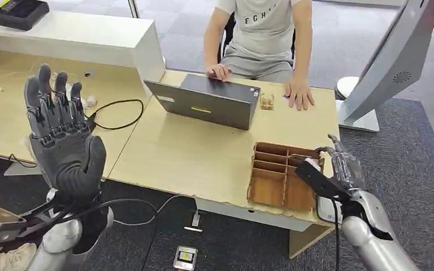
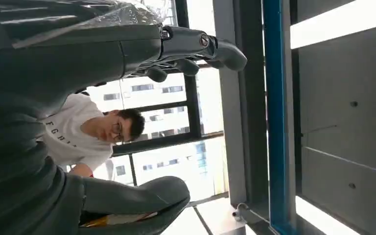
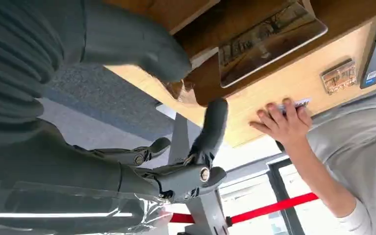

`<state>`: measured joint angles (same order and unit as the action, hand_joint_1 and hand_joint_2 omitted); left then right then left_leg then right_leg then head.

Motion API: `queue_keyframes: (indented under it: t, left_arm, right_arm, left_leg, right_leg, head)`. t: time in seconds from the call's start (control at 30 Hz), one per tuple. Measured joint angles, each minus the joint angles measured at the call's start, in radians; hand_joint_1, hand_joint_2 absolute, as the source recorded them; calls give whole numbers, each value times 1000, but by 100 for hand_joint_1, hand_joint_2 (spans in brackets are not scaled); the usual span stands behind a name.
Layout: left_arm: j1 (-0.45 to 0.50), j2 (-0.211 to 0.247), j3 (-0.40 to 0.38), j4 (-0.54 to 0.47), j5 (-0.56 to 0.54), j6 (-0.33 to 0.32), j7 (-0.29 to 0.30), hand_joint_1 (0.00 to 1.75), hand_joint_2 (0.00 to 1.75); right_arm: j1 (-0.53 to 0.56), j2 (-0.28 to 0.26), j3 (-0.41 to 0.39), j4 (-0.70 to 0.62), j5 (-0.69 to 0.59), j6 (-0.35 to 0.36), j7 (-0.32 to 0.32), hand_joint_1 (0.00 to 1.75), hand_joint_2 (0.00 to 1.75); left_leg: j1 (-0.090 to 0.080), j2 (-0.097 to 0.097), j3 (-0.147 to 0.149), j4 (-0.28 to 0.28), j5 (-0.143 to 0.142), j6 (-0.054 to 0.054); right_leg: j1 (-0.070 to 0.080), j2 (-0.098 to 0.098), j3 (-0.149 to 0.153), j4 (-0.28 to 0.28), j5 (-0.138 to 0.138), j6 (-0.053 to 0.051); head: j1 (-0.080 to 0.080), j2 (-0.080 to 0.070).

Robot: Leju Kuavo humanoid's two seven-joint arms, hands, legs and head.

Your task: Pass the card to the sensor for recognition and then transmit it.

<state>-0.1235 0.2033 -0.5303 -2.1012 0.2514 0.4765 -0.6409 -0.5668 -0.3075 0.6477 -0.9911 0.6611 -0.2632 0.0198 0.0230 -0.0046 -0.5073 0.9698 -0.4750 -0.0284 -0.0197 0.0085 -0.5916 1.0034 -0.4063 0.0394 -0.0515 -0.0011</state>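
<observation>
Right hand open beside wooden tray, card apparently inside.

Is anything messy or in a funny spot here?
A little. A small device lies on the carpet under the table, cable trailing. A card sits tilted in the wooden organizer. The left hand is raised, holding nothing.

left hand: empty, fingers extended and apart | person: white shirt, beyond palm | backdrop: windows, blue column
</observation>
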Motion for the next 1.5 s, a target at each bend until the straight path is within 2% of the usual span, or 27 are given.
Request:
queue_keyframes:
  t: [0.07, 0.1, 0.13, 0.4, 0.6, 1.07, 1.3, 1.5]
  left_arm:
    - [-4, 0, -2, 1, 1, -4, 0, 0, 175]
    - [-5, 0, -3, 2, 2, -5, 0, 0, 175]
    - [-7, 0, -4, 3, 5, -7, 0, 0, 175]
    - [-23, 6, -12, 7, 12, -15, 5, 0, 175]
    - [-23, 18, -19, 7, 12, 10, 7, 0, 175]
    - [-18, 28, -26, 7, 11, 13, 7, 0, 175]
    - [-18, 28, -26, 7, 10, 6, 7, 0, 175]
    - [-9, 28, -24, 2, -6, 30, 7, 0, 175]
  right_arm:
    - [8, -5, 0, -9, -2, 4, 1, 162, 175]
    - [10, -6, 0, -10, -3, 5, 2, 70, 175]
    - [15, -9, 0, -16, -3, 11, 3, 3, 175]
    - [35, -18, 0, -42, -6, 26, 11, 0, 175]
    - [34, -18, 0, -48, -9, 45, 11, 0, 175]
    - [32, -15, 4, -48, -31, 41, 13, 0, 175]
    - [3, 19, 19, -47, -40, 42, -9, 0, 175]
    - [-32, 59, 37, -31, -44, 46, -31, 0, 175]
  left_leg:
    - [0, 0, 0, 0, 0, 0]
    - [0, 0, 0, 0, 0, 0]
    - [0, 0, 0, 0, 0, 0]
    - [0, 0, 0, 0, 0, 0]
    - [0, 0, -1, 0, 0, 0]
    - [0, 0, -1, 0, 0, 0]
    - [0, 0, -1, 0, 0, 0]
    - [0, 0, -1, 0, 0, 0]
  right_leg:
    - [0, 0, 0, 0, 0, 0]
    - [0, 0, 0, 0, 0, 0]
    - [0, 0, 0, 0, 0, 0]
    - [0, 0, 0, 0, 0, 0]
    - [0, 0, 0, 0, 0, 0]
    - [0, 0, 0, 0, 0, 0]
    - [0, 0, 0, 0, 0, 0]
    - [0, 0, 0, 0, 0, 0]
  head:
    - [0, 0]
    - [0, 0]
    - [0, 0]
    - [0, 0]
    - [0, 0]
    - [0, 0]
    - [0, 0]
    - [0, 0]
